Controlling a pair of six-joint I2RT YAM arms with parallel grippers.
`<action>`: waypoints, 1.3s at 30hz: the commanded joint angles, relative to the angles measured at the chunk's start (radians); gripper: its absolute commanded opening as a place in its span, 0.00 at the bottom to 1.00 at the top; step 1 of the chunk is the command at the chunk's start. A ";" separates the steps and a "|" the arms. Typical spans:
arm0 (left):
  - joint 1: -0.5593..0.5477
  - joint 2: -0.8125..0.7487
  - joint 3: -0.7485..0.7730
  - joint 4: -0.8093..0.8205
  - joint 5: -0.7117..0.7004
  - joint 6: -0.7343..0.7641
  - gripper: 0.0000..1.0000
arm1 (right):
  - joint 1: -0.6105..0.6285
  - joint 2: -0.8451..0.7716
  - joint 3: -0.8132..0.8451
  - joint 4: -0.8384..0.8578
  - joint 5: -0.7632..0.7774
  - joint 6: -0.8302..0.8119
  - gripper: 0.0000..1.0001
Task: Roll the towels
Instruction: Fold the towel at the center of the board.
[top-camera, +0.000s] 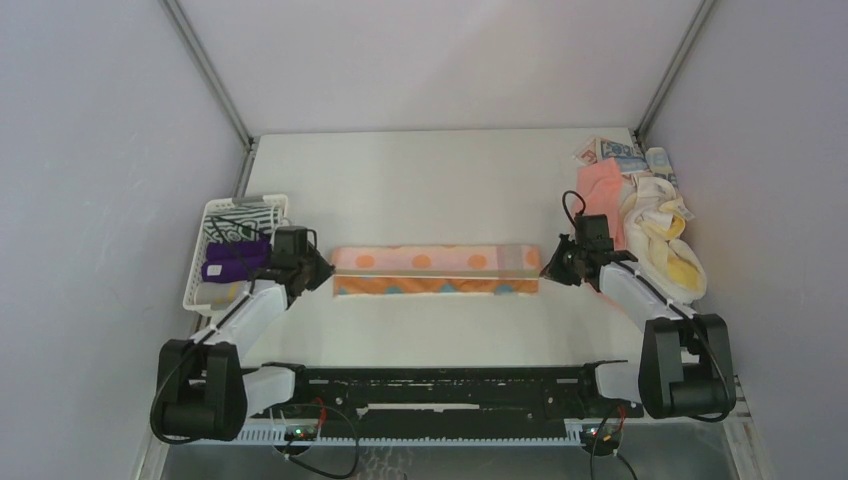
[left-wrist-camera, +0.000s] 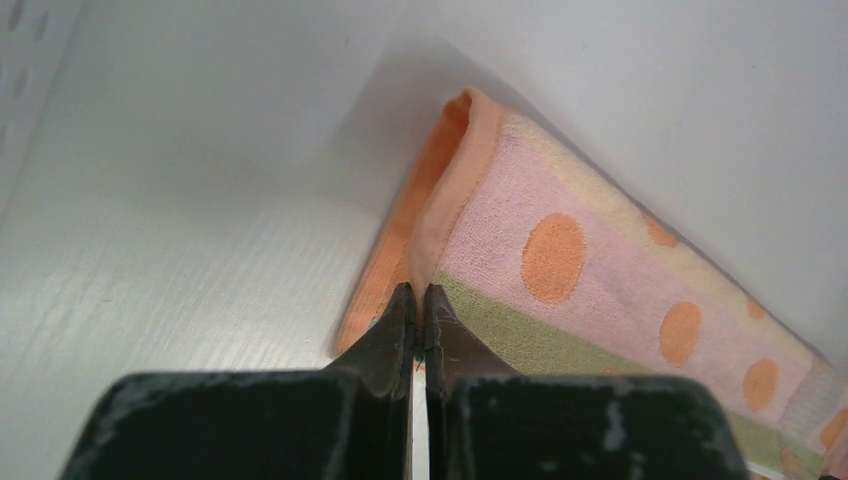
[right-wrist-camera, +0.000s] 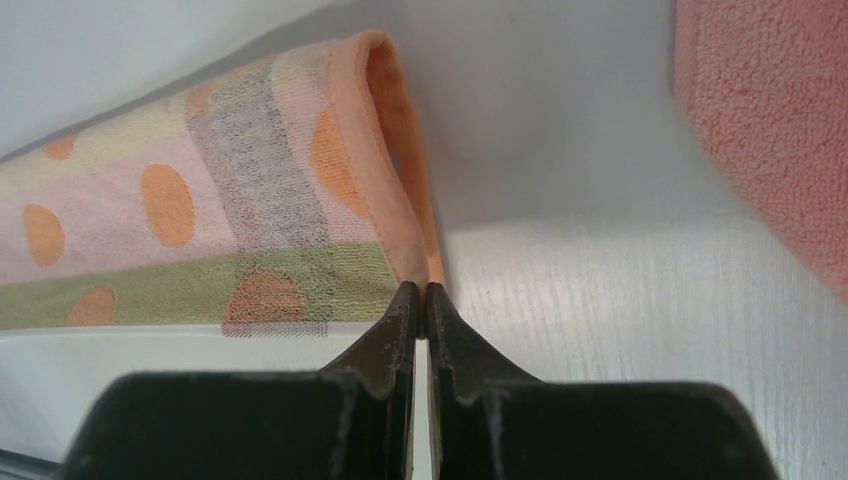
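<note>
You are working at the table. The dotted towel is lying across the middle of it as a long folded strip, running from one arm to the other. I judge you are finishing the lengthwise fold, and the roll itself is not yet begun.

To do this step well, be moving both ends together so the strip is lying straight and its long edges are lining up. In the top view the upper layer is sitting a little back from the near edge. Let go only when the cloth is lying flat.

The left gripper is sitting at the near left corner and the right gripper at the near right corner. Each has its jaws pressed together at the orange hem and appears to be pinching it, though the cloth between the tips is too thin to see for certain.

Counting now: one table, one strip towel and one basket at the left. The basket is holding a striped towel and purple cloth, and I cannot tell whether the purple is one roll or two. At the far right at least three towels are waiting in a heap: pink, yellow and blue-printed. Two grippers are working.
</note>
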 joint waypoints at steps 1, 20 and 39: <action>0.009 -0.071 -0.022 -0.038 -0.076 0.029 0.00 | 0.011 -0.059 0.014 -0.050 0.070 -0.007 0.00; 0.004 0.036 -0.060 -0.034 -0.103 0.024 0.00 | 0.053 0.104 -0.033 -0.065 0.101 0.093 0.00; -0.024 0.224 0.207 -0.006 -0.074 -0.008 0.00 | -0.045 0.250 0.249 -0.052 0.127 0.055 0.00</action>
